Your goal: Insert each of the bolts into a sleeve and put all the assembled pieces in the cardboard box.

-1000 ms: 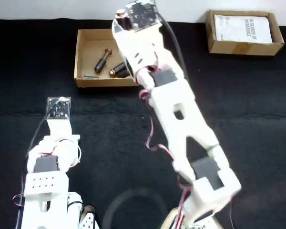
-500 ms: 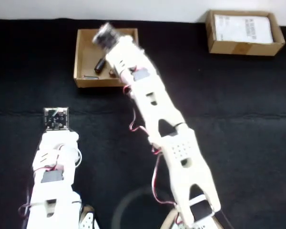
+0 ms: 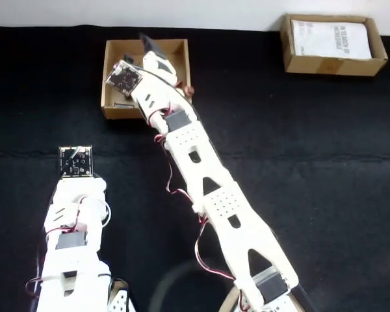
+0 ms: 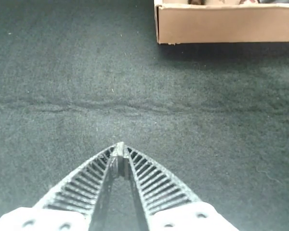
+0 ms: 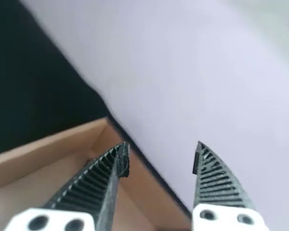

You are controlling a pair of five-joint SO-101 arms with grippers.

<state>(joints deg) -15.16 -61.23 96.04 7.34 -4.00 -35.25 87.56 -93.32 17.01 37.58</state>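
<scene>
The cardboard box (image 3: 117, 51) is largely covered by the right arm (image 3: 195, 149), so the direction of the bolts cannot be told; a small dark piece (image 3: 122, 104) is laid along its near wall. The right gripper (image 5: 161, 154), swung across over the box since a second ago, is spread apart, empty. The left gripper (image 4: 119, 150) is held closed before the box. A second box (image 3: 331, 65) is set well to its right.

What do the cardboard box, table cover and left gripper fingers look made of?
Box: brown cardboard, matte, with a lighter cut edge along the rim.
Table cover: probably black cloth or felt; it has a fuzzy nap and a soft crease.
Fingers of the left gripper: dark plastic, likely printed, with ribbed faces.
</scene>
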